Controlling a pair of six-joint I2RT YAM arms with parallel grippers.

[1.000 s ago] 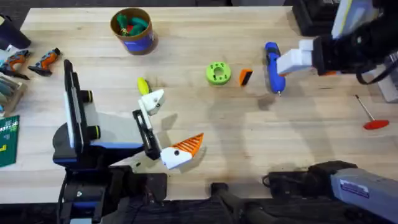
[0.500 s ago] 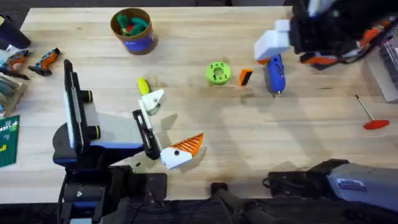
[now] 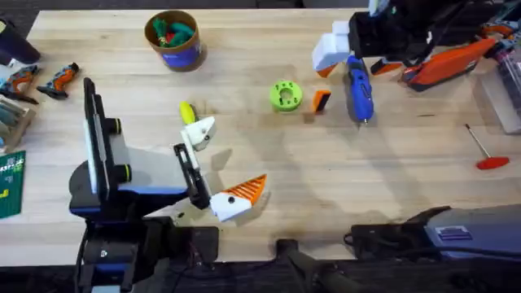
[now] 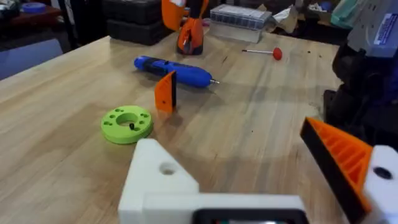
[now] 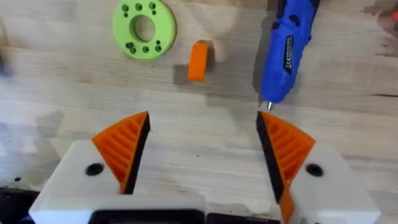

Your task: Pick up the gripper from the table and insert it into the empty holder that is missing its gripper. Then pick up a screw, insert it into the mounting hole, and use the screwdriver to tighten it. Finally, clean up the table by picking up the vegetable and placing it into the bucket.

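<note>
The small orange gripper (image 3: 321,100) (image 5: 198,60) (image 4: 165,92) stands on the table between a lime-green disc (image 3: 285,96) and the blue screwdriver (image 3: 358,91) (image 5: 286,50). My right gripper (image 5: 202,149) hovers open above them, nothing between its orange pads. My left gripper (image 3: 234,155) (image 4: 227,137) rests open near the front. One of its fingers is the bare white holder (image 3: 199,132) (image 4: 155,177). The yellow-green vegetable (image 3: 187,111) lies just beyond the holder. The bucket (image 3: 172,39) stands at the back, left of centre. A small dark screw-like piece (image 4: 132,126) sits on the disc.
A thin rod with a red handle (image 3: 488,159) lies at the right. Small orange-handled tools (image 3: 41,79) and packets sit at the left edge. A clear box (image 3: 506,94) is at the right edge. The bucket holds green and red toy pieces.
My right arm has swung left from the table's right side, across the screwdriver toward the orange gripper. The left arm and the objects on the table have not moved.
</note>
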